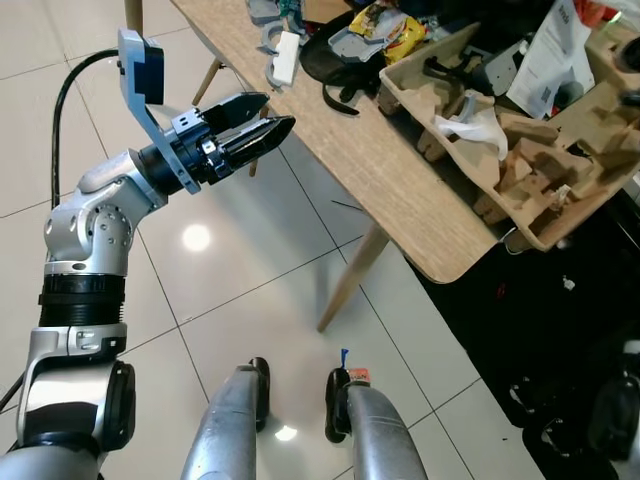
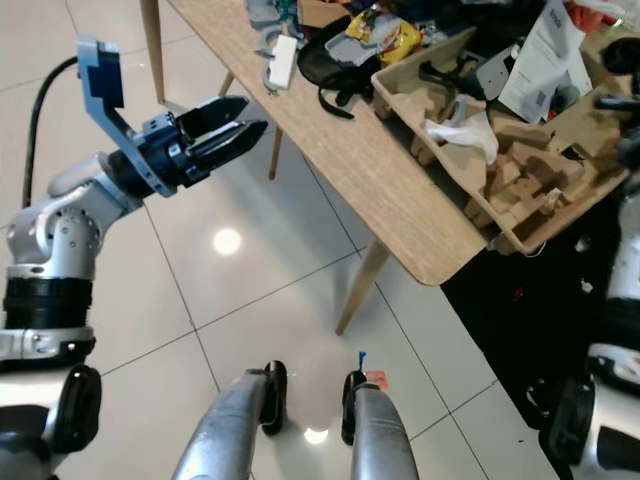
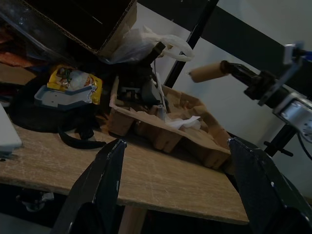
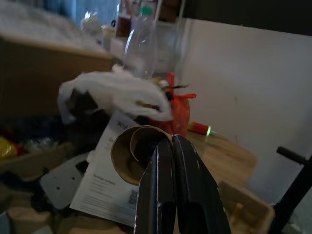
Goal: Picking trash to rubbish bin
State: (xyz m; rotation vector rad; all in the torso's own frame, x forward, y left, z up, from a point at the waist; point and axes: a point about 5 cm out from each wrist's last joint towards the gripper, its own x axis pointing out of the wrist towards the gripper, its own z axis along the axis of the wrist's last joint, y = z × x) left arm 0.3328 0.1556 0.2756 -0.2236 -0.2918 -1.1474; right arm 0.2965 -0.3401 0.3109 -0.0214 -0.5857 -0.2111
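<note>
My right gripper (image 4: 168,139) is shut on the rim of a brown cardboard tube (image 4: 131,153) and holds it in the air above the cluttered table. From the left wrist view the same tube (image 3: 207,72) sticks out of that gripper over the far end of the table. My left gripper (image 1: 275,112) is open with nothing between its fingers. It hovers over the floor just off the edge of the wooden table (image 1: 370,170). A crumpled white tissue (image 1: 475,128) lies in a moulded cardboard tray (image 1: 520,190).
A yellow snack packet (image 1: 395,30), a white adapter (image 1: 285,58), black straps (image 1: 335,75) and a printed sheet (image 1: 550,50) crowd the tabletop. A slanted table leg (image 1: 350,275) stands on the tiled floor before my legs (image 1: 300,420). Dark clutter covers the floor at the right.
</note>
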